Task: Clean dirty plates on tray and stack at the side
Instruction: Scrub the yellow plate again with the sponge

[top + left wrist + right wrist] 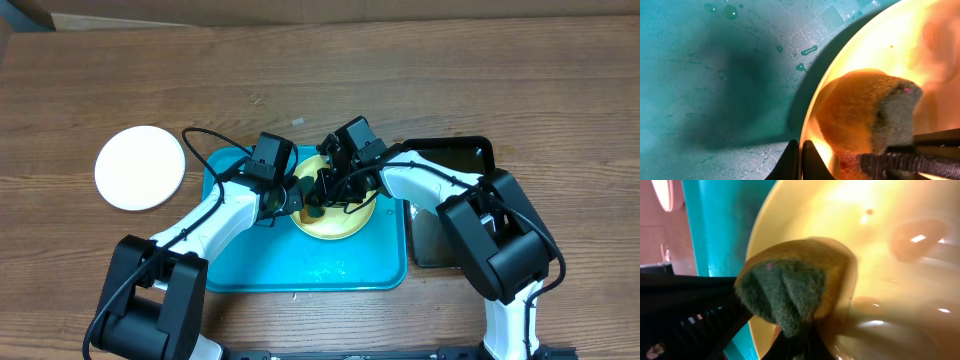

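**Sponge on the yellow plate, rim pinned from the left**

The pale yellow plate (336,224) lies on the turquoise tray (300,270) in the middle of the desk (400,80), and both arms meet over it. The left tool (801,160) is clenched on the plate's near rim. The right tool (794,345) grips a sponge (785,292), which is pressed on the plate's inner face just beside that pinched edge.

From the sponge, the unwiped surface runs away toward the right arm's side, where a small dark speck (869,212) sits. I judge the next stroke should go that way, away from the left tool. One white plate (140,167) rests on the desk, well apart to the left.
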Controlling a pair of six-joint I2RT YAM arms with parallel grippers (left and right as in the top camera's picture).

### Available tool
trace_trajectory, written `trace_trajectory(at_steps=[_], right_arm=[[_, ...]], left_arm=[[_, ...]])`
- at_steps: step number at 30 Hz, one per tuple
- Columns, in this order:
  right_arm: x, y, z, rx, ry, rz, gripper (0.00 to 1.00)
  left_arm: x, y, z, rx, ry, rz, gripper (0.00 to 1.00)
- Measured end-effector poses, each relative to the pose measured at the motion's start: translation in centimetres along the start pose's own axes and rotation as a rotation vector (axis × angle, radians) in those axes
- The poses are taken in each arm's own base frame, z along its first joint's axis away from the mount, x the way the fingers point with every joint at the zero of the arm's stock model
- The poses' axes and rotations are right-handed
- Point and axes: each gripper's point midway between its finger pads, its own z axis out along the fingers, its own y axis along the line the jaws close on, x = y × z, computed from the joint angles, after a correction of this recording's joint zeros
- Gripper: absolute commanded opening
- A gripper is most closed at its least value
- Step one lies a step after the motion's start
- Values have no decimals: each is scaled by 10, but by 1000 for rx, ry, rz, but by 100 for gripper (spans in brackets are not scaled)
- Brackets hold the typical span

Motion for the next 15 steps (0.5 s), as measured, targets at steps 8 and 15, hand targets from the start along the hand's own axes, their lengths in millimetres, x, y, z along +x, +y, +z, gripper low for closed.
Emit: trace_trajectory(at_steps=[8,15], right_arm=[[-25,-39,-33,29,-73,121,4],[-35,-23,-68,-41,-114,78,4]], left_arm=[[0,0,0,2,0,0,4],[0,-1,0,3,1,0,4]])
